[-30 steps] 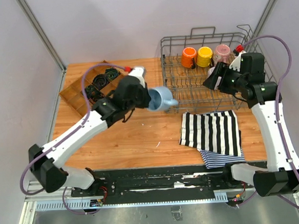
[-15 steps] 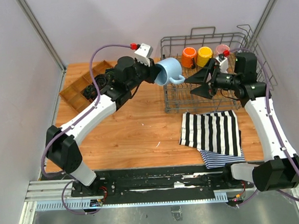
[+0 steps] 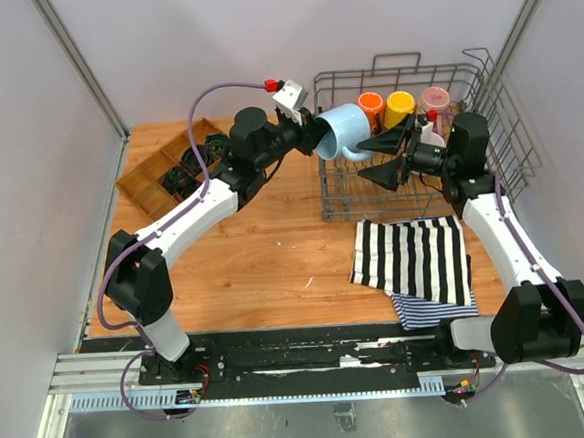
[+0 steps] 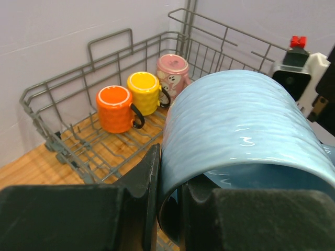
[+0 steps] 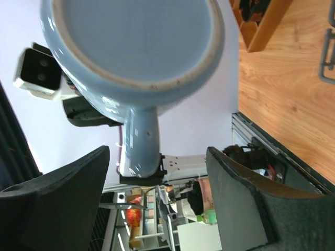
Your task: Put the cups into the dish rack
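My left gripper (image 3: 311, 137) is shut on the rim of the light blue cup (image 3: 344, 132) and holds it on its side in the air, over the left edge of the dish rack (image 3: 484, 95). In the left wrist view my gripper (image 4: 170, 204) pinches the cup wall (image 4: 235, 125). My right gripper (image 3: 360, 164) is open and points left, just right of the blue cup. In the right wrist view the cup's base (image 5: 131, 36) faces me and its handle (image 5: 138, 136) hangs between my spread fingers (image 5: 246, 204), untouched. The orange (image 3: 369, 103), yellow (image 3: 400, 103) and pink (image 3: 435, 99) cups stand in the rack's back row. The grey cup is hidden.
A wooden compartmented tray (image 3: 144, 184) with black items sits at the table's back left. A black-and-white striped cloth (image 3: 415, 260) lies in front of the rack. Tall wire sides ring the rack (image 4: 52, 138).
My left arm has carried the blue cup up and to the right, to the rack's left edge. My right gripper has swung left toward the cup and stays open.
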